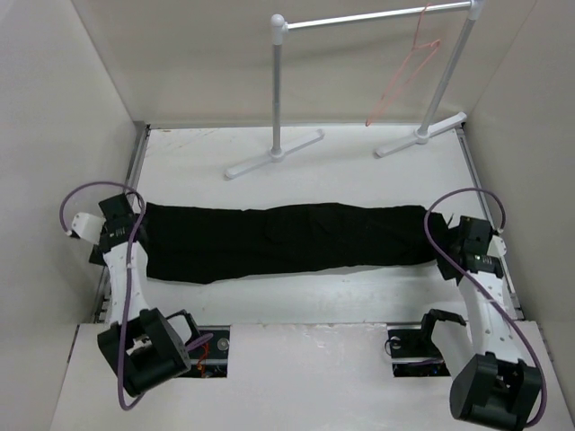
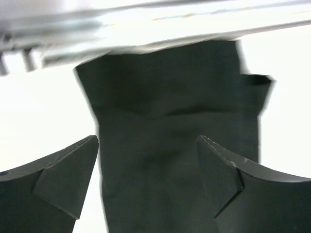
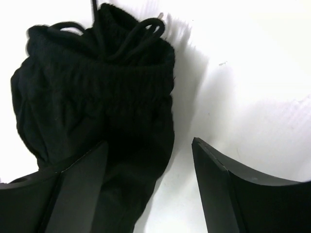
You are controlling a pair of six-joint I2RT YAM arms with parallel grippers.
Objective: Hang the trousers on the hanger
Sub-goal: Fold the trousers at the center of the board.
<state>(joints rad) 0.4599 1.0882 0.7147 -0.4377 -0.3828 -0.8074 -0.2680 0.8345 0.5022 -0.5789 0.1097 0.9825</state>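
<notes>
Trousers (image 1: 278, 241) lie flat left to right, unheld, the left gripper (image 2: 146, 141) and right gripper (image 3: 149, 143) each poised over 1 end with jaws apart; hanger (image 1: 395, 91) hangs on the far-right rail (image 1: 359, 18), so a shallow pinch risks fabric slipping mid-lift.

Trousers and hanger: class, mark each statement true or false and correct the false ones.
1. The trousers lie stretched across the table. True.
2. The hanger lies on the table. False: it hangs from the rail.
3. The left pincer and right pincer are shut on the trousers. False: both stand open.
4. A drawstring shows at the trousers' end by the right pincer. True.
</notes>
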